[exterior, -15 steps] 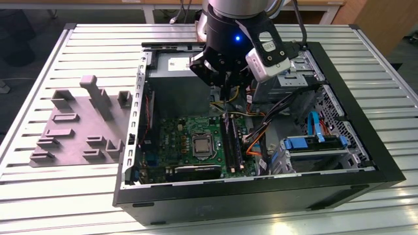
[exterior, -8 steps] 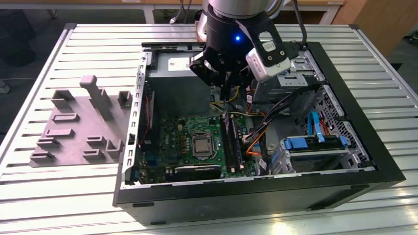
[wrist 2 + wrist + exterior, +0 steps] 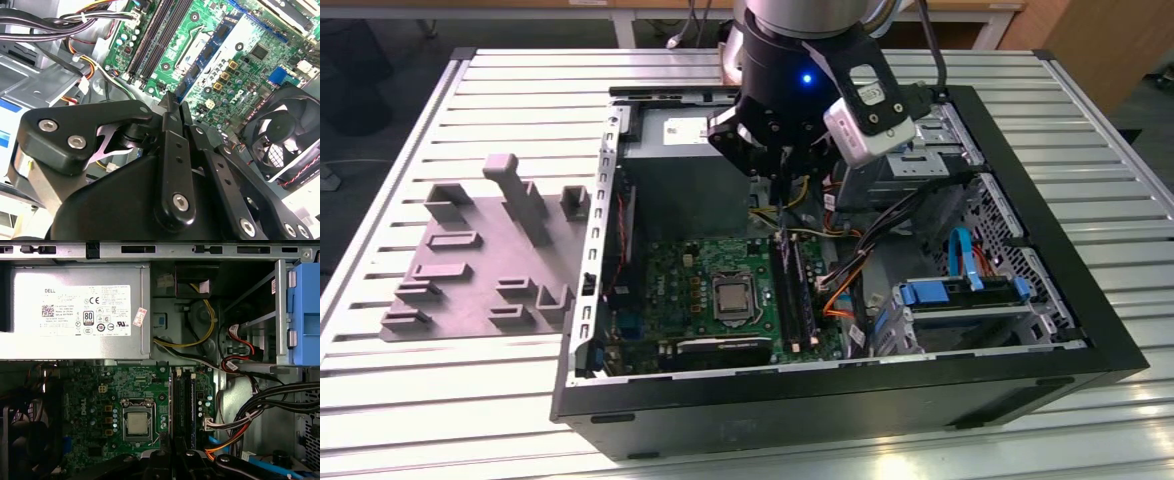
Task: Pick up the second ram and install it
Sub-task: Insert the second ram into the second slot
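My gripper (image 3: 783, 190) hangs inside the open computer case (image 3: 1067, 330), above the far end of the long black slots (image 3: 795, 290) on the green motherboard (image 3: 687, 270). Its fingers are shut on a thin flat stick seen edge-on, the second ram (image 3: 782, 205). In the second wrist view the ram's edge (image 3: 171, 100) pokes out between the closed fingertips (image 3: 170, 125), with the black slots (image 3: 150, 45) further off. In the first wrist view the gripper (image 3: 173, 460) lines up roughly with the slots (image 3: 182, 405) and stays apart from them.
A silver power supply (image 3: 75, 310) fills the far end of the case. The processor socket (image 3: 137, 422) lies beside the slots and a black fan (image 3: 280, 135) stands beyond it. Cable bundles (image 3: 260, 410) and blue drive-bay clips (image 3: 961, 290) crowd the other side. A grey parts fixture (image 3: 480, 250) sits outside the case.
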